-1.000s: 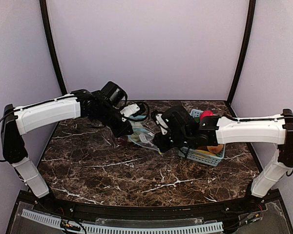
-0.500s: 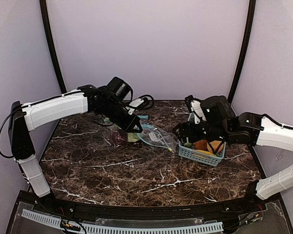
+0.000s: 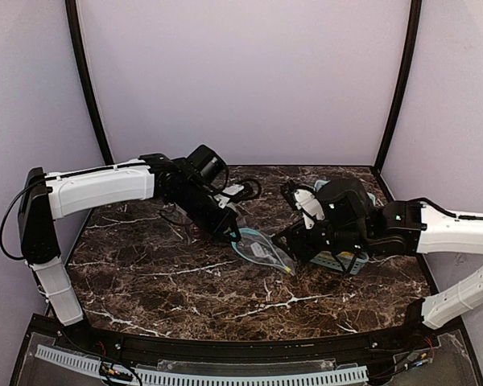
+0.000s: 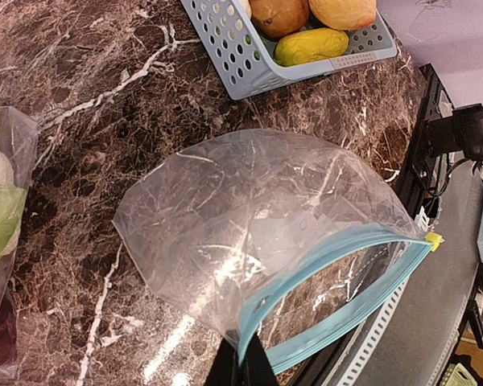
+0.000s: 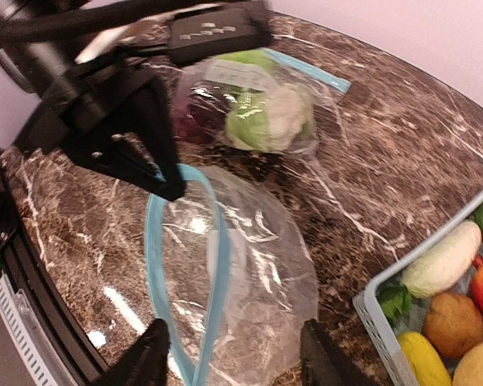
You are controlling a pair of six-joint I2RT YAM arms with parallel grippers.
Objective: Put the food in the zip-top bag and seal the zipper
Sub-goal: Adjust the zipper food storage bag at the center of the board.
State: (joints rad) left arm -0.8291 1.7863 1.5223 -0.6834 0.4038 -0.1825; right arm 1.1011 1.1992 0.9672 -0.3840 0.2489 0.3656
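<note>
Left gripper [image 4: 243, 368] pinches the rim of the clear, blue-zippered plastic bag [image 4: 249, 217] — mouth propped agape for loading, beneath the right gripper [image 5: 232, 360] — half-spread, empty.

Top view: high, from behind, looking down on table [image 3: 185, 297]. Wrist views: close, oblique; both share bag [image 4: 249, 217], basket [image 4: 225, 44].

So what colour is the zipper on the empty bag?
Light blue zipper on the empty bag, yellow slider; clearest in the left wrist view.
</note>
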